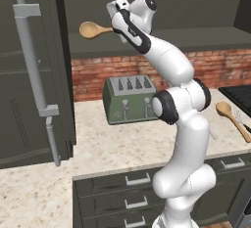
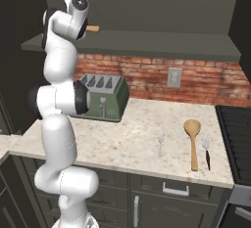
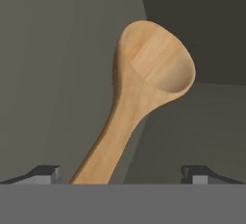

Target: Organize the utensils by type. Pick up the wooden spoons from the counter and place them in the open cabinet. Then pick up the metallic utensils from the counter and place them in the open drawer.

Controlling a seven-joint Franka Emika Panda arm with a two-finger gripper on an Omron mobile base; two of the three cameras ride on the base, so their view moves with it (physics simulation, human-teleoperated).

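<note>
The beige speckled counter (image 2: 122, 139) carries a green toaster (image 2: 100, 102) against the brick wall, 1 wooden spoon (image 2: 193, 141) near the stovetop, and 2 small metal utensils (image 2: 161, 145) flanking that spoon. Another wooden spoon is at the gripper, above the cabinet shelf (image 2: 157, 43).

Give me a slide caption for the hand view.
Tool with a wooden spoon above the cabinet shelf.

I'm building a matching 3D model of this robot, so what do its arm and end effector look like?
The arm is a chain of smooth, glossy white rounded segments joined by dark, near-black rings and round joint caps. A dark band runs along the upper segment near the wrist. No cables show. The end effector has two small dark grey, blocky fingertips with lighter grey faces.
</note>
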